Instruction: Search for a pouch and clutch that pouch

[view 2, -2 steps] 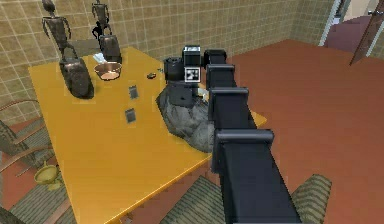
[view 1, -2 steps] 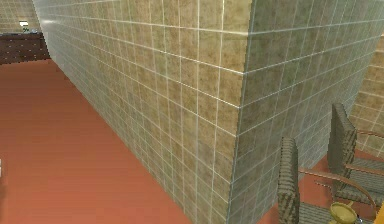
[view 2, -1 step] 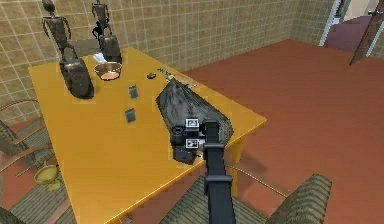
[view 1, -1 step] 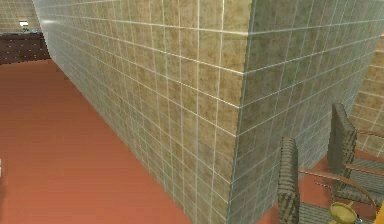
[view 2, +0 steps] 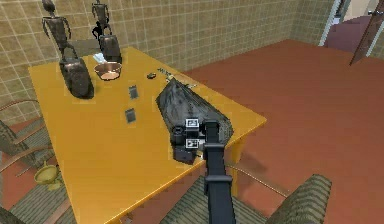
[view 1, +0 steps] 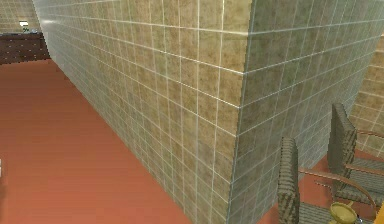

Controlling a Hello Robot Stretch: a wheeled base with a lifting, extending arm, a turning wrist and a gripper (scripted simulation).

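A dark grey, faceted pouch (view 2: 192, 103) lies on the yellow table (view 2: 90, 150) near its right edge in the arm side view. My arm rises from the bottom edge to the table. The gripper (view 2: 182, 141) sits just in front of the pouch's near end, over the tabletop. With the pouch lying right behind the fingers, I cannot tell whether the gripper holds anything.
Two dark statues (view 2: 72, 60) (view 2: 105, 35), a bowl (view 2: 108, 70) and small dark items (view 2: 131, 103) share the table. Chairs stand at the table's left (view 2: 20, 135) and near corner (view 2: 310, 200). In the forward view a tiled wall corner (view 1: 160, 90) looms close, with chairs (view 1: 340, 165) at the right and red floor (view 1: 60, 140) at the left.
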